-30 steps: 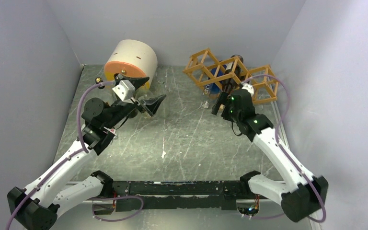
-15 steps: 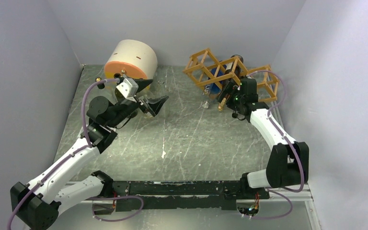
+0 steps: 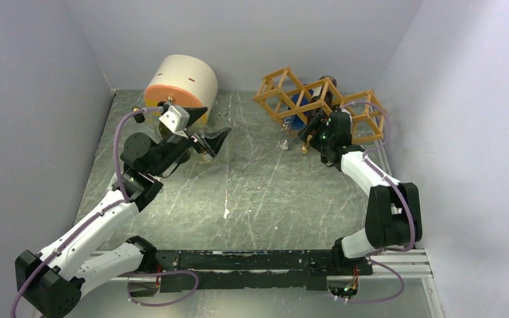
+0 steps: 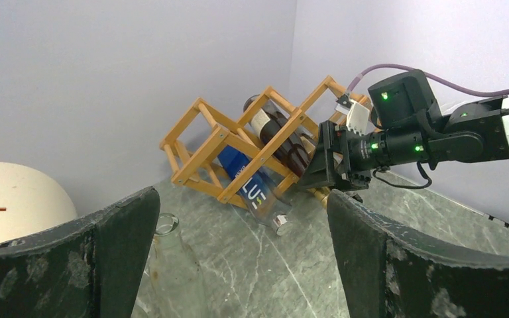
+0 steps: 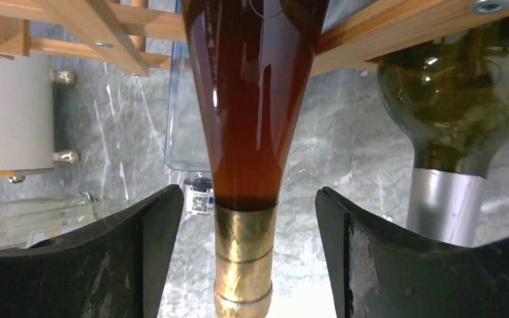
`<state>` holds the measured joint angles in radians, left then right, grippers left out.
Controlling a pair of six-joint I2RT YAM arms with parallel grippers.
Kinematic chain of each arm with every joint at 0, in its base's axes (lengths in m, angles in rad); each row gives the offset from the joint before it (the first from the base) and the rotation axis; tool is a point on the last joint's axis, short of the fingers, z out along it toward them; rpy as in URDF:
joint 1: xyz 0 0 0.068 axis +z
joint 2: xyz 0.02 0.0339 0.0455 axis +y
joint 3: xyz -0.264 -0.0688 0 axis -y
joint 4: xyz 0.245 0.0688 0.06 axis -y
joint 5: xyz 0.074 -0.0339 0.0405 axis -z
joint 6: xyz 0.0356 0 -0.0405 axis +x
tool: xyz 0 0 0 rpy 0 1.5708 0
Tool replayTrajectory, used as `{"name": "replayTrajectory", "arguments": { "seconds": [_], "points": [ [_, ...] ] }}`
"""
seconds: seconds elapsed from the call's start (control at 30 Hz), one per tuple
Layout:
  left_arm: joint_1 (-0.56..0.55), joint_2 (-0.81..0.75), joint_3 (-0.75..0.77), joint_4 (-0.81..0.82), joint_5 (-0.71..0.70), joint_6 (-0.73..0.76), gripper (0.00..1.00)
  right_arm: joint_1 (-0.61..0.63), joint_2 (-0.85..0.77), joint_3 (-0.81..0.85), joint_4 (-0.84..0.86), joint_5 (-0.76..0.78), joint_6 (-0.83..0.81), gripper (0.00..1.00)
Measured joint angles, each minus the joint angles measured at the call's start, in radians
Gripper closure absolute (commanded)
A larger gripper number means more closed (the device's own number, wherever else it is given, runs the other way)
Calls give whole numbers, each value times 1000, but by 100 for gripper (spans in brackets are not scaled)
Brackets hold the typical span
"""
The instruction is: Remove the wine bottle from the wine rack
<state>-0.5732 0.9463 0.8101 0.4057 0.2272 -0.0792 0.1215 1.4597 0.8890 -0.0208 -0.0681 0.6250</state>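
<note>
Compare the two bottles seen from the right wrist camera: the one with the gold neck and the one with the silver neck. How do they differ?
The gold-necked bottle has clear amber-brown glass; the silver-necked bottle has dark green glass. The gold-necked bottle's neck lies between the fingers of the open right pincer, untouched; the silver-necked bottle lies outside them. Both rest in the wine rack, necks poking out toward the camera.

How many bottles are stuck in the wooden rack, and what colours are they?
Brown bottle with a gold neck: 1
Dark green bottle with a silver neck: 1
Clear and blue bottle: 1
Total in the wine rack: 3
</note>
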Motion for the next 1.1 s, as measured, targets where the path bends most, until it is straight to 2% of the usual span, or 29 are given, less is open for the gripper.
{"name": "replayTrajectory", "arguments": {
  "seconds": [0.2,0.4,0.53,0.63,0.8,0.93,1.1],
  "points": [
    [0,-2,-5,3,-18,1,0,0,78,0,61,-21,26,30],
    [0,-10,-8,3,-33,8,0,0,94,-10,130,-23,57,43],
    [0,-11,-10,3,-38,13,0,0,104,-26,179,-26,89,49],
    [0,-11,-14,4,-38,16,0,0,110,-56,220,-31,114,59],
    [0,-11,-15,4,-39,15,2,3,104,-107,307,-55,153,84],
    [-2,-11,-15,4,-38,13,5,3,69,-167,370,-77,183,98],
    [-7,-11,-15,5,-35,11,5,9,-10,-267,434,-116,203,100]
  ]
}}
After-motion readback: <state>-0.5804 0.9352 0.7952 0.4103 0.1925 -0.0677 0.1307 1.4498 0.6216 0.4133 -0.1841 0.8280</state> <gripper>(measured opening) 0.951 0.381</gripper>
